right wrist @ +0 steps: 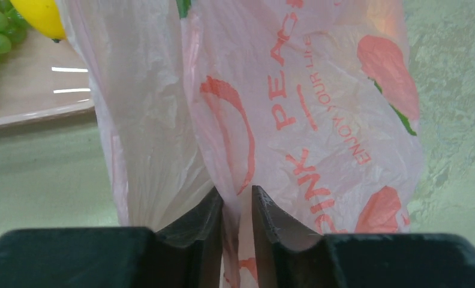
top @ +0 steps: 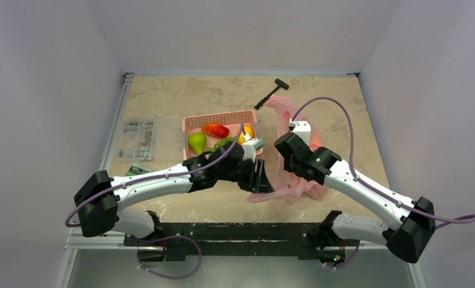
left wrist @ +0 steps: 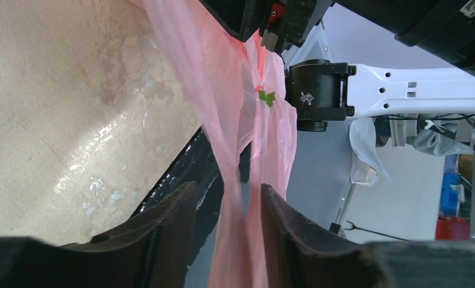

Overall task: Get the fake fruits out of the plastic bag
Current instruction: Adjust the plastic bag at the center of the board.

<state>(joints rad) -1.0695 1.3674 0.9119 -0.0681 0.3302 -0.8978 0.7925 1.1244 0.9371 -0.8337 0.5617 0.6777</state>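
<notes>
Film of the plastic bag (top: 281, 187), raised just right of the basket (top: 190, 123), looked light, limp and slippery, best taken by bunched folds: the right gripper (right wrist: 237, 198) pinched one, while the left gripper (left wrist: 229, 198) straddled a strand, hold unclear.

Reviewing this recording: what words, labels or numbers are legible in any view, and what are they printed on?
"PINK PEAC": large red print on the plastic bag, right wrist view; the last letters run out of frame.
"ENJOY YOUR LI": smaller print on the same bag, its end cut off too.
Top view: any print is too small to read.
Left wrist view: no readable text.
</notes>
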